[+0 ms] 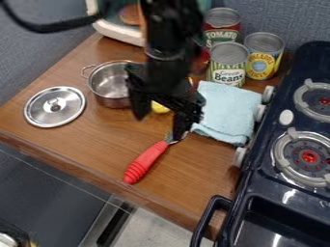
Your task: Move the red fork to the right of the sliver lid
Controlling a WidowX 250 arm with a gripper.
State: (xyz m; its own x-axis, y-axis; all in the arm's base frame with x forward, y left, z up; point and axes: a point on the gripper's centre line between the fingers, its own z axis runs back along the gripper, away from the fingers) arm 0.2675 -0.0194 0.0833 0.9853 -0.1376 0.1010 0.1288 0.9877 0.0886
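The black gripper (160, 114) hangs over the middle of the wooden counter, its fingers spread wide apart. Below its right finger lies the red fork (147, 160), slanting with its red handle toward the counter's front edge. The metal end points up and right, partly hidden at that fingertip; whether they touch I cannot tell. The silver lid (55, 106) rests flat at the left of the counter, to the left of the gripper and up and left of the fork.
Behind the gripper's left side stands a metal pot (111, 85). A yellow object (159, 107) shows between the fingers. A light blue cloth (226, 113) lies at right, with several cans (228, 64) behind it. The dark stove (283, 193) borders the counter's right side.
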